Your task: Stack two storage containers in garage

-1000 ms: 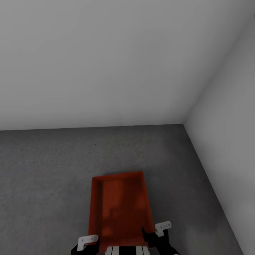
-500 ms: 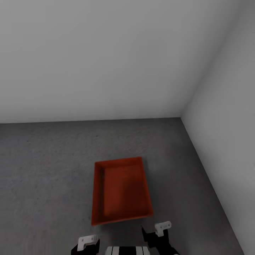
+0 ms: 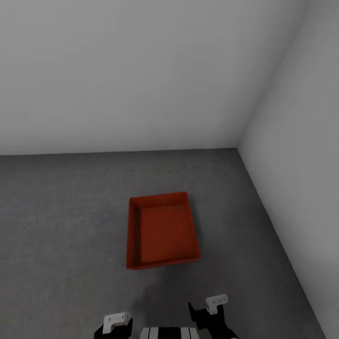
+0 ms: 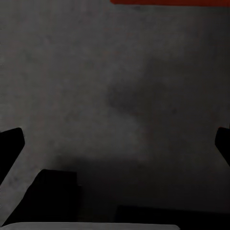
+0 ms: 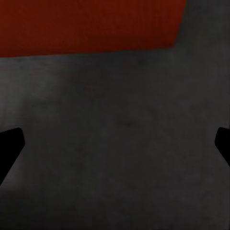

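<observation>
No brand, label or legible writing appears on anything in view.

In the head view, the left gripper (image 3: 116,322) sits at the near edge, left of centre, with a white bracket on a black body; its fingers cannot be made out there. Through the left wrist view the left gripper (image 4: 115,143) has its two dark fingertips (image 4: 10,143) spread wide, one at each side of the frame, with only bare floor (image 4: 115,96) between them, so it holds nothing. A thin strip of the orange-red container (image 4: 167,2) shows ahead of those fingers, well apart from them.

The storage container (image 3: 162,230) rests flat on the dark grey concrete floor (image 3: 61,226), ahead of the robot and between the lines of the two arms, close to the corner where the two pale grey walls (image 3: 141,70) meet on the far right. It is empty, its low walls upright.

The right gripper (image 3: 212,310) lies near and just short of the bin's near edge, towards its right end, not touching it. In the right wrist view the right gripper (image 5: 115,139) is likewise spread wide, fingertips (image 5: 9,143) at the frame's sides, nothing gripped, with the container (image 5: 91,24) lying beyond on the floor (image 5: 115,143).
</observation>
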You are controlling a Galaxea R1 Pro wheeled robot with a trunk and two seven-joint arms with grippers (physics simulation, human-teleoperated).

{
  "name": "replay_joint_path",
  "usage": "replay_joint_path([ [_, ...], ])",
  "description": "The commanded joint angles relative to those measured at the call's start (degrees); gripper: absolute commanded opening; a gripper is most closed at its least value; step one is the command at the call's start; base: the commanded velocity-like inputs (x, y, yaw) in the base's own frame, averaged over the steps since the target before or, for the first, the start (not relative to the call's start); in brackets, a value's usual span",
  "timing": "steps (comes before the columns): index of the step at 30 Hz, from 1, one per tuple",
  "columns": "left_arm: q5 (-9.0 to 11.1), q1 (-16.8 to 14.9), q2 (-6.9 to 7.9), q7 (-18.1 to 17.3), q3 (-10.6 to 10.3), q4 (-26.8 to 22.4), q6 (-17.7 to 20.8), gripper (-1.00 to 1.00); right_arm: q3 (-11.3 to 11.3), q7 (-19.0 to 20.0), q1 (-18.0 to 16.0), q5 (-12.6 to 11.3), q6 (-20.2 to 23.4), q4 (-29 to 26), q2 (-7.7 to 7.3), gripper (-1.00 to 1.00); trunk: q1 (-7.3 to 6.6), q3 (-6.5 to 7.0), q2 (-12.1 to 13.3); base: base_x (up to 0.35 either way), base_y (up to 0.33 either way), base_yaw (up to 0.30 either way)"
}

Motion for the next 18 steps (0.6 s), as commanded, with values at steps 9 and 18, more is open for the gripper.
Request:
replay_joint_path([
  [9,0.31,-0.01,-0.13,0.3,0.05,0.02,-0.15,1.0,0.01,-0.02,-0.02,0.05,-0.16,0.08,0.0,1.0,-0.04,-0.03,-0.01,-0.337,0.0,0.0],
  [18,0.37,-0.03,-0.07,0.17,0.03,0.02,-0.04,1.0,0.04,-0.45,-0.02,0.06,-0.18,1.0,0.0,1.0,-0.04,-0.03,-0.01,-0.098,0.0,0.0],
])
